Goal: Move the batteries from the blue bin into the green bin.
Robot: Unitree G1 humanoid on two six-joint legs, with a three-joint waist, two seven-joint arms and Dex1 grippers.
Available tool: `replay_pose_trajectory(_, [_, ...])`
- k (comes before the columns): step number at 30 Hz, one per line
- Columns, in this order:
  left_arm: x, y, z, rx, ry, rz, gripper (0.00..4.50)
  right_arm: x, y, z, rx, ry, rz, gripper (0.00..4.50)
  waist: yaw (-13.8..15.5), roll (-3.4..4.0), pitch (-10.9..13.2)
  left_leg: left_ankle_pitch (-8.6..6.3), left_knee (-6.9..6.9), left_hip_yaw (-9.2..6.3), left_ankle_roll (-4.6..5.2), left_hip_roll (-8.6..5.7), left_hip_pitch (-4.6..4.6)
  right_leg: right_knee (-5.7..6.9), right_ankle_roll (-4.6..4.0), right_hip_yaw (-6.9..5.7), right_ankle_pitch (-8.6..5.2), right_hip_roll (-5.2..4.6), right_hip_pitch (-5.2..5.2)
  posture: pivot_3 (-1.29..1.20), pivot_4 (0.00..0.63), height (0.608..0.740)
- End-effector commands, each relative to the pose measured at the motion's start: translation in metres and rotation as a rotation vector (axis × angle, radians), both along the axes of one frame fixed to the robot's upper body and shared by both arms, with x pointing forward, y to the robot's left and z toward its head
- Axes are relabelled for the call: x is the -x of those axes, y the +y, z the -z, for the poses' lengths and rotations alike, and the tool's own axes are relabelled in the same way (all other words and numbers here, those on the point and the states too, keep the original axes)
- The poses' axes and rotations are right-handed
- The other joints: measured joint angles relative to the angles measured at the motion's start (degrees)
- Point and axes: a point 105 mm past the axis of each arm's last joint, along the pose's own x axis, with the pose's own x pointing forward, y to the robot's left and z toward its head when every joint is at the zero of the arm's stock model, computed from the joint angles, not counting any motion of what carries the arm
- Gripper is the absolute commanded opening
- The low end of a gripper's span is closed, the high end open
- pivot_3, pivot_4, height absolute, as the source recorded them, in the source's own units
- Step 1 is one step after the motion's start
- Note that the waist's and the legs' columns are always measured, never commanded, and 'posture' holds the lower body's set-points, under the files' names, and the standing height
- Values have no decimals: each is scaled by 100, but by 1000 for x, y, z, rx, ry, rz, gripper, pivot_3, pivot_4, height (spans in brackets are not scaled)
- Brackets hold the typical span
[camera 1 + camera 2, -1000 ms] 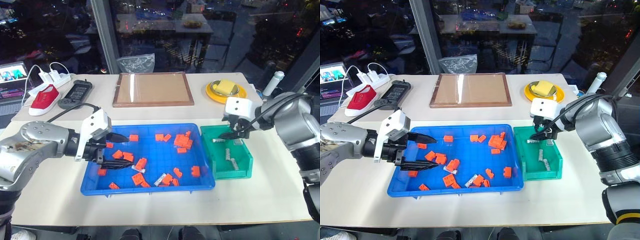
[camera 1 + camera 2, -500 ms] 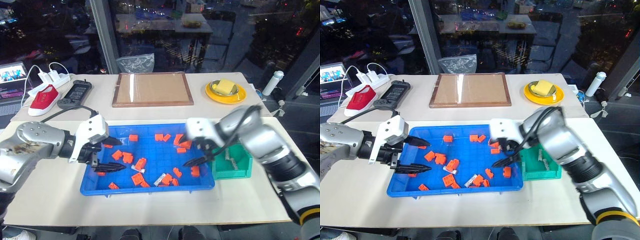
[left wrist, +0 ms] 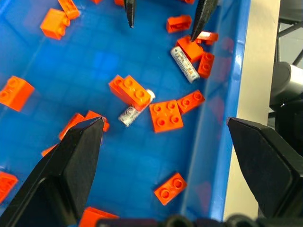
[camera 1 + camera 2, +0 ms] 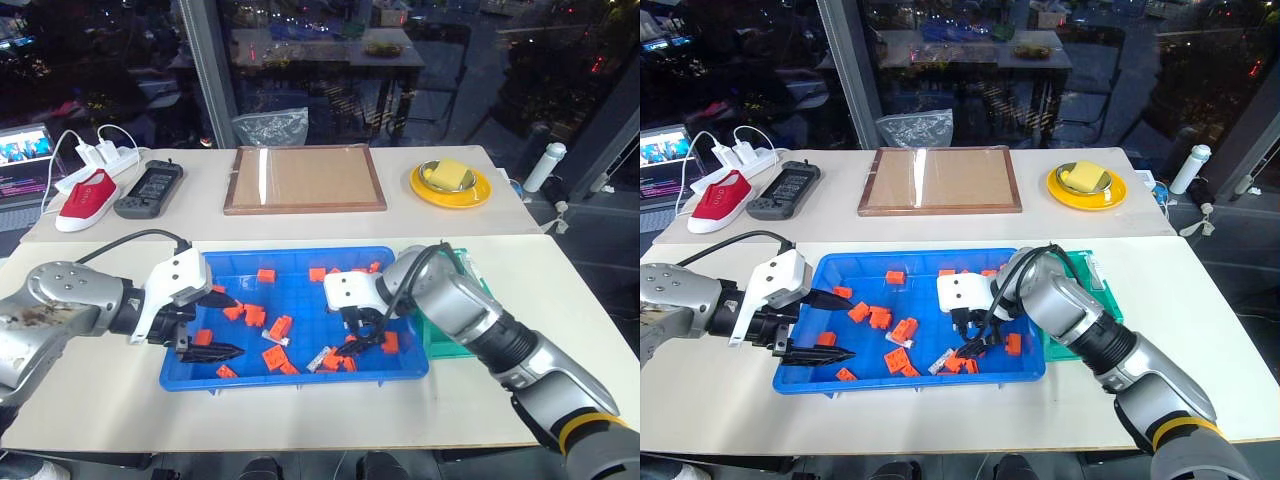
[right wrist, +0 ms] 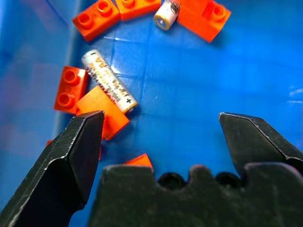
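On the near counter [image 4: 300, 415]: blue bin [image 4: 300, 377] at centre, green bin [image 4: 478, 345] touching its right side. In the blue bin: orange blocks [image 4: 266, 276] scattered, two batteries [image 5: 109, 81] among them toward the front rim. Over the bin's left end, left gripper [image 4: 222, 325]; over its right front part, right gripper [image 4: 362, 343]. On the far counter, left to right: power strip [image 4: 100, 160], shoe [image 4: 88, 197], remote [image 4: 150, 188], wooden tray [image 4: 305, 179], plate [image 4: 452, 186]; beyond the counter's right edge, a bottle [image 4: 543, 165]. Behind the tray, a plastic bag [image 4: 272, 126].

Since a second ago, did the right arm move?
Yes. The right gripper swung from above the green bin leftward and down into the blue bin.
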Motion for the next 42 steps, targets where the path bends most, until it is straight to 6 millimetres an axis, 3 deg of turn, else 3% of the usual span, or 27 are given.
replay_pose_trajectory(1, [2, -1, -9, -7, -39, 12, 4500, -2, 2, 1, 11, -34, -10, 4482, 6, 0, 0, 0, 0, 0, 0, -1, 1, 0, 0, 0, 0, -1, 2, 0, 150, 740])
replay_pose_trajectory(12, [2, 1, -7, -14, -39, 13, 4500, 20, 15, -10, -75, 70, -58, 4482, 4, 0, 0, 0, 0, 0, 0, 1, 1, 0, 0, -1, 0, 1, 2, 0, 150, 740])
replay_pose_trajectory(16, [2, 2, -6, -16, -37, 16, 4500, 27, 12, -1, -36, 104, -69, 4482, 4, 0, 0, 0, 0, 0, 0, 2, 1, 0, 0, -1, 0, 1, 2, 0, 150, 740])
replay_pose_trajectory(22, [1, 2, -6, -17, -43, 16, 4500, 22, 4, 12, 26, 88, -43, 4482, -3, 0, 0, 0, 0, 1, 0, 1, 1, 0, 0, -1, 0, 0, 1, 0, 150, 740])
replay_pose_trajectory(32, [-2, -1, -6, -19, -52, 19, 4500, 8, -9, 10, 53, 48, 9, 4482, 5, -1, -1, 0, 0, 1, 0, 3, 3, 0, 0, -1, 0, 2, 2, 0, 150, 740])
replay_pose_trajectory(35, [-2, -2, -7, -19, -55, 21, 4500, 3, -10, 10, 50, 32, 29, 3825, 3, -1, -1, 0, 0, 1, 0, 3, 3, 0, 0, -1, 0, 2, 3, 0, 150, 740])
replay_pose_trajectory(42, [-4, -1, -8, -23, -63, 18, 4500, -21, -14, 9, 43, -50, 110, 1423, 4, -1, -1, 0, 1, 2, 0, 4, 8, 2, 0, -1, 0, 4, 4, 0, 150, 740])
